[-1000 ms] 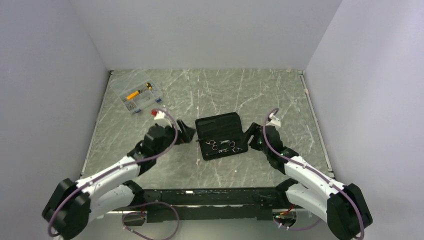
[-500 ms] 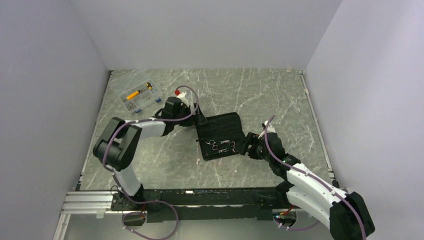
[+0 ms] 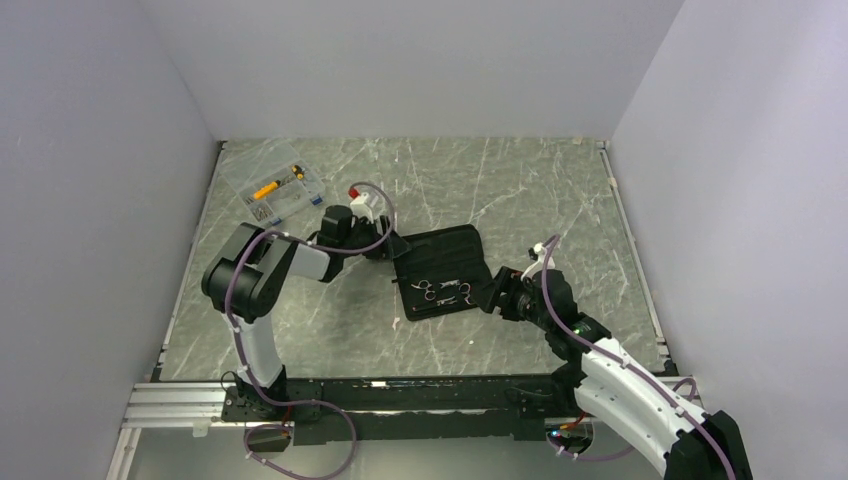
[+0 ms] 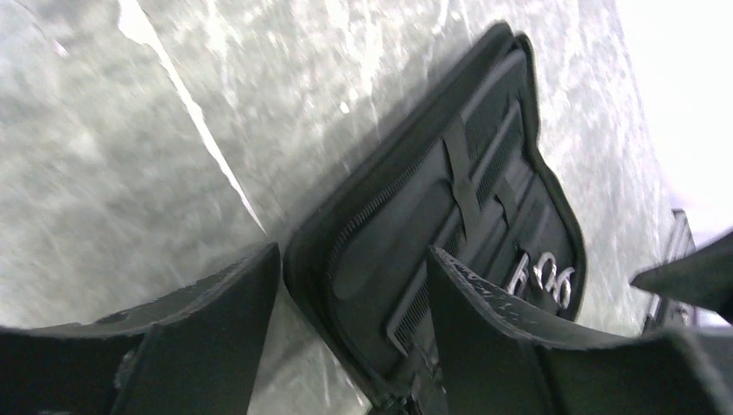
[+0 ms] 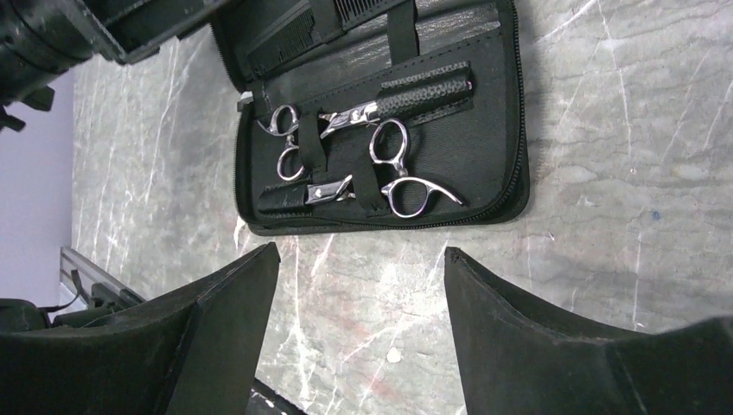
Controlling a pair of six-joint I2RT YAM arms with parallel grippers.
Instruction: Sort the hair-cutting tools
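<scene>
1. Left claw [image 4: 353, 264]: spread wide, fingers either side of the open case's [image 3: 440, 262] far-left corner.
2. Comb [image 5: 290, 41] and two scissors [image 5: 402, 173]: strapped inside case. Prob. light, stiff, slick; I'd pinch the ring handles.
3. Right claw [image 5: 359, 259]: wide, empty, just beside case's right edge.

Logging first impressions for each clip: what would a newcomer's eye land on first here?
The open black case at the centre of the table, with two silver scissors strapped into its near half. The left end effector at its far-left corner and the right end effector by its right side are both open. A clear parts box sits far left.
</scene>
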